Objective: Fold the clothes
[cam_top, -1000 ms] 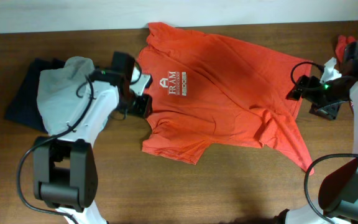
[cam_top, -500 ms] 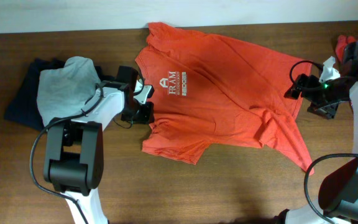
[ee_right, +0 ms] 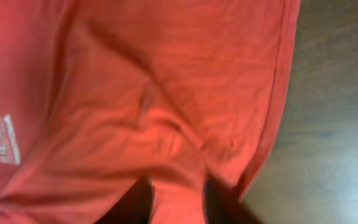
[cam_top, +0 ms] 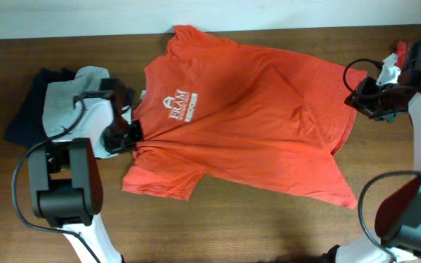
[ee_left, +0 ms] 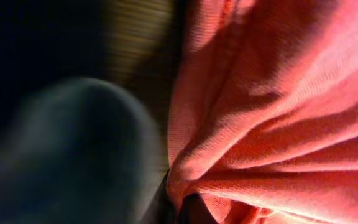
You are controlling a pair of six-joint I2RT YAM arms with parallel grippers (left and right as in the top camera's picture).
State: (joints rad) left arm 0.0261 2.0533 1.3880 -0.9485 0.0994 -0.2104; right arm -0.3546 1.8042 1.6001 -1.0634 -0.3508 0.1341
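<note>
The dark wooden table (cam_top: 269,226) carries the orange-red T-shirt (cam_top: 254,131), spread chest-up. It is soft heathered knit with long diagonal creases. A limp grey garment (cam_top: 68,109) lies just beside it. The left gripper (cam_top: 126,136) is clamped on bunched fabric at the shirt's edge. The right gripper (cam_top: 362,98) hovers above the hem, partly open and holding nothing. A weak hold there could let the thin cloth slip, skewing the fold near the white lettering (cam_top: 181,107).

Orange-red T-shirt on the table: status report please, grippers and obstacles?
Left gripper shut on orange-red cotton T-shirt. Right gripper above its hem, holding nothing. T-shirt spread out, unfolded. Grey cloth pile close beside left gripper.
</note>
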